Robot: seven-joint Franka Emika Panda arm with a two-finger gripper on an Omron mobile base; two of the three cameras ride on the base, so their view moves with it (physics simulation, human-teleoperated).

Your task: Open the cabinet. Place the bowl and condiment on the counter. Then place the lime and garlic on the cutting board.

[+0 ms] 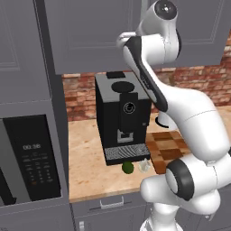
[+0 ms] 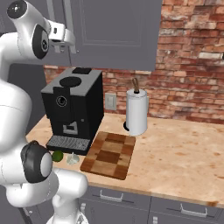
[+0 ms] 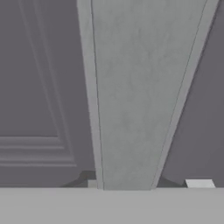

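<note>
cabinet (image 2: 113,30) — grey, panelled doors shut | end effector (image 2: 70,41) clamped on bar handle (image 3: 135,96) (pale grey)

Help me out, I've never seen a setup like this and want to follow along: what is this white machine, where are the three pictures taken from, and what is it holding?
It is a white robot arm on a driving base in a rendered kitchen. Two pictures come from cameras on the base, behind the arm to its left and right. The third comes from a camera on the hand, looking along the gripper.

On the counter stand a black coffee machine and a paper-towel roll. A checkered cutting board lies beside the machine, and the lime and garlic sit in front of it, not on the board.

The arm reaches up to the cabinet, whose doors look closed. The gripper is shut on the handle, the pale bar that runs up the hand picture.
</note>
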